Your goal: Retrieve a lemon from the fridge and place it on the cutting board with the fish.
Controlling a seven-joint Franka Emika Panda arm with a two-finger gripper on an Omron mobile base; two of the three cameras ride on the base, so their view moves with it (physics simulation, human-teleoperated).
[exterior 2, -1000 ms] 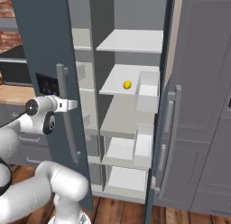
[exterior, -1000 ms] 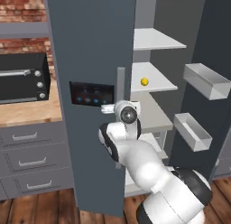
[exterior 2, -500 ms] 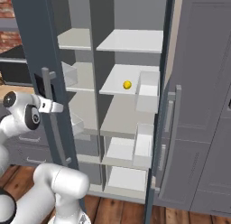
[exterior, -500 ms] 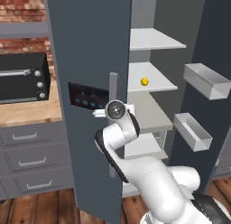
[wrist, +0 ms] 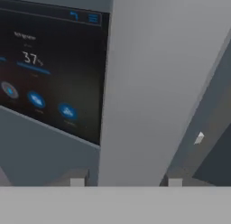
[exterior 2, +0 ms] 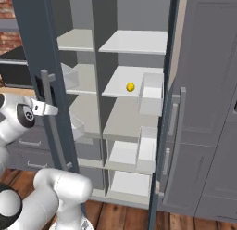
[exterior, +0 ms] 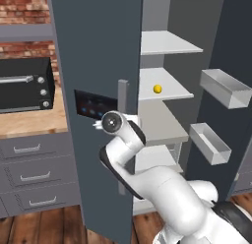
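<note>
Your gripper sits closed on the pale door handle, a fingertip at each side of the bar, with the blue-lit panel just beside it. You have the fridge with both doors swung open. Farther in, the lemon rests on a middle shelf, well apart from your gripper. Left of the fridge, the black oven stands on the tabletop.
</note>
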